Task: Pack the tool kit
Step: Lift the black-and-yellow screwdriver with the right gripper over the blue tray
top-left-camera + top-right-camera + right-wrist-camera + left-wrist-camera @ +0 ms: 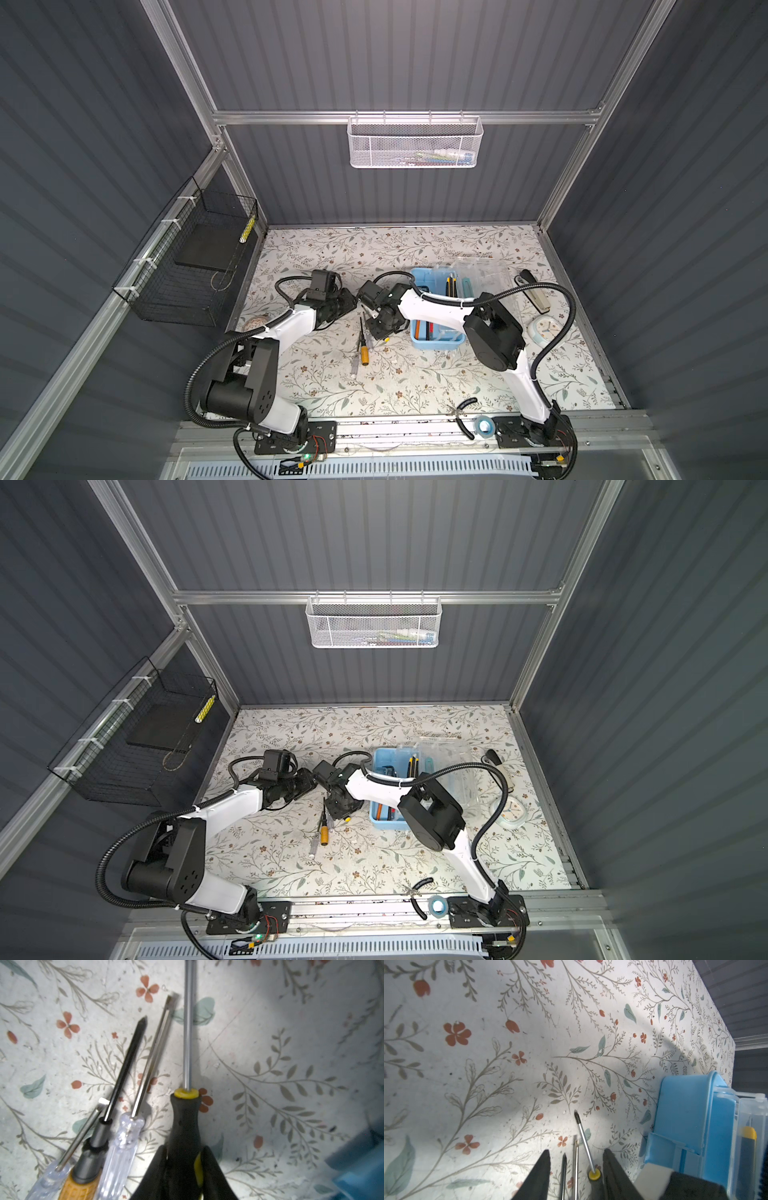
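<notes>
Black screwdriver (184,1114), clasped in right hand (184,1150)

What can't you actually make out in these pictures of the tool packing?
- White mesh basket: its contents, too small and veiled by the mesh in both top views.
- Tool kit: its middle, covered by the right arm in both top views.
- Black-and-yellow screwdriver: its handle end, cut off by the right wrist view's edge.
- Yellow striped item in the black wire basket: too small to identify.

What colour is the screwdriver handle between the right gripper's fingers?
Black handle with yellow trim; right wrist view shows it best.
</notes>
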`<state>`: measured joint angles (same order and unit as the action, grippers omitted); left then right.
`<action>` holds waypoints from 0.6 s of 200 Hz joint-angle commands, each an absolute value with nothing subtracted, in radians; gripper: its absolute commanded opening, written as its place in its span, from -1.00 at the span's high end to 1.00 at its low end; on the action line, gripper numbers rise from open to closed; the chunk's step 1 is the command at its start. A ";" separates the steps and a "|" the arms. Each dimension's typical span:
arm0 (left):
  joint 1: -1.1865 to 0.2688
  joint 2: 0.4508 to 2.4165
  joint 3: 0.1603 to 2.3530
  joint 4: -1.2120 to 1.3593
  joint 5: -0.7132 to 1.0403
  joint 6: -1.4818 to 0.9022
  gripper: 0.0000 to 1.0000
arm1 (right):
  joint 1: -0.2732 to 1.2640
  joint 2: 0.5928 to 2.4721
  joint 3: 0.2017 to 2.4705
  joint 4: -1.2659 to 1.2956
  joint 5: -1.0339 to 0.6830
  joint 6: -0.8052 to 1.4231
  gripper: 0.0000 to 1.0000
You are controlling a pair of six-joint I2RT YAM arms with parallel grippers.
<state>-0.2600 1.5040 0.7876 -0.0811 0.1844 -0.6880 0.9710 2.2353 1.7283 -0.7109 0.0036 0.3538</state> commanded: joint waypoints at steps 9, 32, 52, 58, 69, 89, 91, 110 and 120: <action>-0.255 1.505 0.822 -0.099 0.184 -0.668 0.14 | 0.966 2.199 1.680 -0.729 0.012 0.347 0.70; -0.254 1.505 0.822 -0.100 0.182 -0.668 0.15 | 0.964 2.153 1.668 -0.722 0.004 0.344 0.83; -0.255 1.507 0.822 -0.101 0.184 -0.668 0.16 | 0.963 2.122 1.666 -0.730 0.008 0.347 0.85; -0.255 1.505 0.822 -0.101 0.182 -0.669 0.16 | 0.963 2.111 1.664 -0.731 0.011 0.347 0.86; -0.255 1.501 0.822 -0.101 0.179 -0.669 0.16 | 0.962 2.087 1.659 -0.730 0.020 0.347 0.85; -0.255 1.496 0.821 -0.105 0.175 -0.665 0.16 | 0.950 2.032 1.645 -0.740 0.032 0.347 0.85; -0.255 1.495 0.821 -0.107 0.174 -0.664 0.16 | 0.947 2.026 1.643 -0.741 0.033 0.348 0.85; -0.255 1.492 0.822 -0.110 0.168 -0.661 0.16 | 0.917 1.957 1.614 -0.742 0.038 0.352 0.86; -0.255 1.492 0.828 -0.112 0.166 -0.658 0.16 | 0.897 1.913 1.594 -0.751 0.058 0.353 0.87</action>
<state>-0.2600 1.5040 0.7975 -0.0856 0.1768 -0.6849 0.9447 2.0014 1.6318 -0.7147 0.0116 0.3546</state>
